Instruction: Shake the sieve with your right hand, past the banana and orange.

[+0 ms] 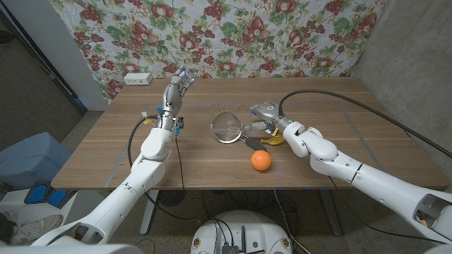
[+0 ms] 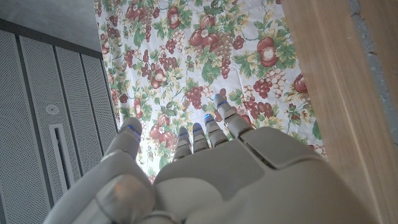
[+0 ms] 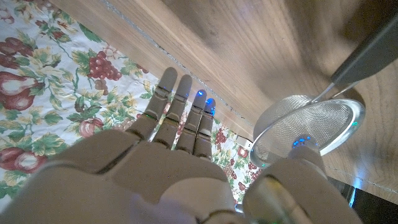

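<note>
On the left side of the wooden desk [image 1: 92,152] the left hand [image 1: 176,83] is raised, with its fingers stretched up and a little apart, and it holds nothing. It stands well apart from the fruit. In the left wrist view the left hand [image 2: 205,174] shows against the flowered cloth [image 2: 205,56], and its blue fingertips [image 2: 219,98] point to it.

Near the middle of the desk lies the sieve [image 1: 227,127], a round bowl of fine metal mesh with a shiny rim. Its dark straight handle [image 1: 248,142] runs from the bowl to the right and toward the robot, so the long axis is slanted. The handle ends just beside the banana [image 1: 272,140], which is yellow and curved. The orange [image 1: 262,161] is round and smooth, and it sits near the handle on the robot's side.

The right hand [image 1: 262,115] is just to the right of the sieve bowl and clearly the nearer hand. Its fingers are spread and it grips nothing; the right wrist view shows the sieve [image 3: 311,127] just beyond the thumb. I judge that the hand must come down toward the handle, which lies on its near side.
</note>
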`<state>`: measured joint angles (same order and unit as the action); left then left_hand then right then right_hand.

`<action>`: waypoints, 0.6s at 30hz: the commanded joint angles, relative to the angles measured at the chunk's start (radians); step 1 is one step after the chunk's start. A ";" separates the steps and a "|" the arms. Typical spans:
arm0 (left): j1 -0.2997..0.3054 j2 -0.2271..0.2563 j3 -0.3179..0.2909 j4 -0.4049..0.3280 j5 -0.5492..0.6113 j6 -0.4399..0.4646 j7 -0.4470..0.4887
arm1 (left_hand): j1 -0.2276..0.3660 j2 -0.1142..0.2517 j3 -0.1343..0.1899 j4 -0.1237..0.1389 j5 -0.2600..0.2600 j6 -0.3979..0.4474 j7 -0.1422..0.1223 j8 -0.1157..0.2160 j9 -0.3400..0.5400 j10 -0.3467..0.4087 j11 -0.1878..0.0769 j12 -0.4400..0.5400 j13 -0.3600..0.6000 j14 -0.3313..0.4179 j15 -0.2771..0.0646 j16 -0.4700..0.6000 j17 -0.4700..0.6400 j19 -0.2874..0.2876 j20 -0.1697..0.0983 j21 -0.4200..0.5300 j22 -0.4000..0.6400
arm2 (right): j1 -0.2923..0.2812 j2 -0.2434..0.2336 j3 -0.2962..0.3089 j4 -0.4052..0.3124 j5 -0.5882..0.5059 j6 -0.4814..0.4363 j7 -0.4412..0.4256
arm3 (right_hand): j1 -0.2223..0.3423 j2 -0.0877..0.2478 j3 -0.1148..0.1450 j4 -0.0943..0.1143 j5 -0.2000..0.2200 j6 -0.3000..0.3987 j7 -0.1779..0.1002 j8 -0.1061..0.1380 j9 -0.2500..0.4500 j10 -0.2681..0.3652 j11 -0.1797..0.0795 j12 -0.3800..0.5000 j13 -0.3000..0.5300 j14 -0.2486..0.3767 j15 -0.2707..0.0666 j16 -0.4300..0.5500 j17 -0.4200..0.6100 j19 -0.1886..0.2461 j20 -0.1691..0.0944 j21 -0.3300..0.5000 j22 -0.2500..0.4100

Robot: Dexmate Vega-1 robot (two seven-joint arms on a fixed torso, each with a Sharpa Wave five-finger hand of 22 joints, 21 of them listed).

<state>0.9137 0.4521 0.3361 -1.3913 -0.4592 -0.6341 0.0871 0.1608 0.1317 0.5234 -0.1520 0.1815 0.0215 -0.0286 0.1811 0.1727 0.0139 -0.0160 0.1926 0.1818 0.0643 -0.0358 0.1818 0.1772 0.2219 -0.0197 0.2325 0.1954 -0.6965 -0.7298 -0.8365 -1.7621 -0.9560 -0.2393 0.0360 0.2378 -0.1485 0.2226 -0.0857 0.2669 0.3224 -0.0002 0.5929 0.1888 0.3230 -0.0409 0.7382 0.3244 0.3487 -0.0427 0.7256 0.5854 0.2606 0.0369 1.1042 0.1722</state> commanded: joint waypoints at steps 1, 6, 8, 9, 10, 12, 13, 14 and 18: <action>-0.003 -0.002 -0.002 0.008 -0.005 -0.003 -0.004 | -0.009 -0.002 0.010 0.002 -0.003 -0.002 -0.008 -0.001 0.000 -0.006 0.000 0.003 0.002 0.001 -0.026 0.001 -0.001 0.007 0.005 -0.001 0.001 | 0.000 -0.001 0.046 -0.001 0.126 0.047 0.018 | -0.066 0.019 -0.022 0.031 0.013 -0.020 -0.004 -0.020 0.004 -0.055 0.004 -0.055 -0.016 -0.052 -0.063 -0.045 -0.035 -0.040 0.001 -0.041 0.001; -0.007 -0.002 0.000 0.013 -0.006 -0.004 -0.008 | -0.009 -0.002 0.011 0.002 -0.003 -0.003 -0.009 -0.001 0.000 -0.006 0.000 0.003 0.002 0.001 -0.027 0.001 -0.001 0.006 0.005 -0.001 0.001 | 0.001 0.000 0.075 0.002 0.223 0.071 0.037 | -0.103 0.047 -0.027 0.053 0.017 -0.037 -0.011 -0.038 0.004 -0.097 0.015 -0.097 -0.031 -0.102 -0.051 -0.082 -0.063 -0.080 0.002 -0.077 -0.001; -0.009 -0.003 0.000 0.016 -0.006 -0.005 -0.009 | -0.009 -0.002 0.012 0.002 -0.003 -0.003 -0.005 -0.001 0.000 -0.006 -0.001 0.003 0.002 0.000 -0.027 0.001 -0.001 0.006 0.005 -0.001 0.001 | 0.000 0.001 0.083 0.000 0.250 0.067 0.043 | -0.117 0.064 -0.026 0.064 0.017 -0.040 -0.018 -0.043 0.003 -0.103 0.016 -0.106 -0.035 -0.109 -0.051 -0.089 -0.070 -0.084 0.002 -0.085 -0.002; -0.010 -0.004 0.000 0.017 -0.006 -0.006 -0.009 | -0.010 -0.003 0.012 0.002 -0.003 -0.005 0.000 -0.002 0.000 -0.007 -0.001 0.003 0.002 0.000 -0.026 0.001 -0.001 0.006 0.004 -0.001 0.001 | 0.000 0.001 0.087 0.000 0.266 0.067 0.047 | -0.130 0.081 -0.025 0.074 0.016 -0.045 -0.025 -0.049 0.002 -0.106 0.017 -0.114 -0.040 -0.107 -0.053 -0.092 -0.075 -0.087 0.003 -0.092 -0.002; -0.011 -0.003 0.001 0.019 -0.008 -0.007 -0.013 | -0.010 -0.003 0.013 0.001 -0.003 -0.007 0.004 -0.002 0.000 -0.008 0.001 0.002 0.002 0.000 -0.026 0.001 -0.001 0.006 -0.004 -0.001 0.001 | -0.001 0.000 0.091 0.000 0.281 0.070 0.048 | -0.136 0.090 -0.023 0.079 0.016 -0.043 -0.029 -0.050 0.002 -0.106 0.020 -0.117 -0.042 -0.105 -0.050 -0.093 -0.078 -0.092 0.004 -0.096 -0.002; -0.013 -0.004 0.002 0.021 -0.007 -0.009 -0.015 | -0.011 -0.003 0.015 0.001 -0.003 -0.010 0.012 -0.003 0.000 -0.011 0.001 0.002 0.002 -0.001 -0.026 0.001 -0.001 0.006 -0.017 -0.001 0.001 | -0.001 -0.002 0.098 -0.001 0.308 0.072 0.054 | -0.152 0.115 -0.019 0.093 0.014 -0.042 -0.038 -0.056 0.000 -0.107 0.020 -0.126 -0.048 -0.106 -0.051 -0.098 -0.086 -0.100 0.002 -0.106 -0.002; -0.013 -0.004 0.002 0.021 -0.007 -0.008 -0.014 | -0.012 -0.003 0.016 0.001 -0.003 -0.011 0.014 -0.003 0.000 -0.011 0.001 0.002 0.002 -0.001 -0.026 0.000 -0.001 0.006 -0.027 -0.001 0.001 | -0.003 -0.002 0.102 0.000 0.322 0.075 0.052 | -0.160 0.127 -0.017 0.100 0.013 -0.047 -0.041 -0.062 -0.001 -0.113 0.019 -0.133 -0.052 -0.113 -0.050 -0.104 -0.090 -0.108 0.002 -0.114 -0.003; -0.013 -0.004 0.002 0.021 -0.008 -0.007 -0.014 | -0.012 -0.003 0.016 0.001 -0.003 -0.011 0.014 -0.003 0.000 -0.012 0.000 0.001 0.002 -0.002 -0.026 0.000 -0.001 0.006 -0.028 -0.001 0.001 | -0.004 -0.004 0.104 -0.002 0.333 0.075 0.054 | -0.169 0.141 -0.015 0.107 0.011 -0.052 -0.053 -0.069 -0.002 -0.116 0.019 -0.140 -0.057 -0.121 -0.055 -0.112 -0.097 -0.114 0.000 -0.122 -0.003; -0.014 -0.004 0.003 0.020 -0.006 -0.006 -0.013 | -0.013 -0.003 0.017 0.001 -0.003 -0.012 0.016 -0.003 0.000 -0.013 0.002 0.001 0.002 -0.002 -0.025 0.000 -0.001 0.005 -0.031 -0.002 0.001 | -0.006 -0.005 0.118 0.002 0.383 0.083 0.049 | -0.186 0.169 -0.007 0.120 0.000 -0.095 -0.081 -0.119 -0.007 -0.173 0.005 -0.200 -0.088 -0.188 -0.057 -0.172 -0.146 -0.141 -0.012 -0.173 -0.006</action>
<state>0.9050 0.4495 0.3357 -1.3763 -0.4647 -0.6399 0.0772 0.1553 0.1262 0.5316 -0.1520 0.1815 0.0105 -0.0177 0.1810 0.1726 0.0083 -0.0105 0.1926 0.1818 0.0643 -0.0358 0.1818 0.1771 0.2256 -0.0378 0.2325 0.1954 -0.6964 -0.7310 -0.7576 -1.7623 -0.7126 -0.1796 0.0761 0.0552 0.0041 0.2085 0.0281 0.2740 0.2476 -0.0654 0.5001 0.1815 0.1755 -0.0230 0.5688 0.2513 0.1942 -0.0391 0.5853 0.4643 0.1334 0.0269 0.9575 0.1674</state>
